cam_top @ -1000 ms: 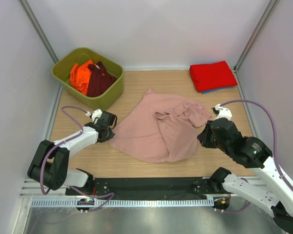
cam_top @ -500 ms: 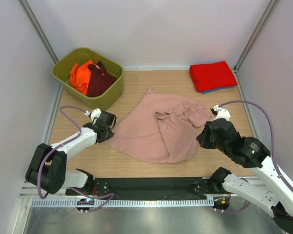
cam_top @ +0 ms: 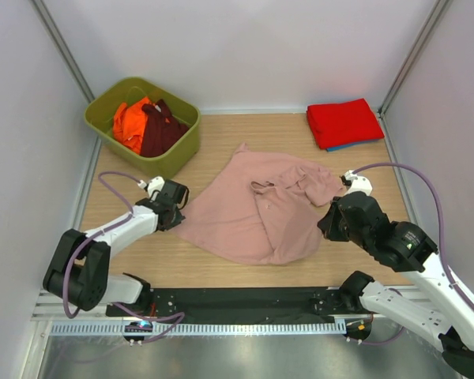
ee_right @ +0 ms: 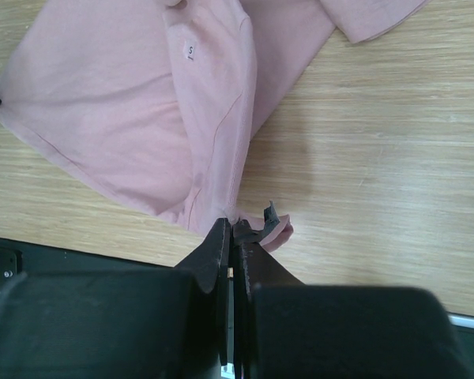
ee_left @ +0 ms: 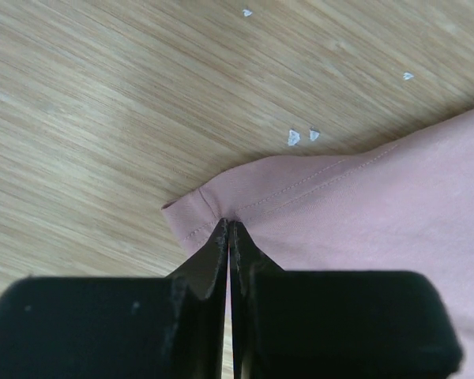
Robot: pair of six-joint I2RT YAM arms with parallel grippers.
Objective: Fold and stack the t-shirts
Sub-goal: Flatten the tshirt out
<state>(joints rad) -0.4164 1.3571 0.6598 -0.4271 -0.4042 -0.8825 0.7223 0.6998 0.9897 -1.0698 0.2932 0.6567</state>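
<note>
A dusty-pink t-shirt [cam_top: 257, 215] lies crumpled in the middle of the wooden table. My left gripper [cam_top: 176, 213] is shut on its left hem corner [ee_left: 209, 207], low on the table. My right gripper [cam_top: 325, 225] is shut on the shirt's right end, lifted high; in the right wrist view the gripper [ee_right: 232, 229] pinches a bunched fold of pink cloth [ee_right: 272, 233]. A small size tag [ee_right: 189, 51] shows inside the shirt. A red t-shirt [cam_top: 344, 121] lies folded on a blue one [cam_top: 340, 146] at the back right. Orange [cam_top: 130, 124] and maroon [cam_top: 162, 130] t-shirts fill the bin.
An olive-green bin [cam_top: 186, 150] stands at the back left. White walls close in three sides. A black rail [cam_top: 245, 300] with the arm bases runs along the table's near edge. Small white specks [ee_left: 300, 136] dot the wood near the left gripper.
The left gripper's jaws have closed on the shirt's left hem corner. The right arm and the shirt have barely moved.
</note>
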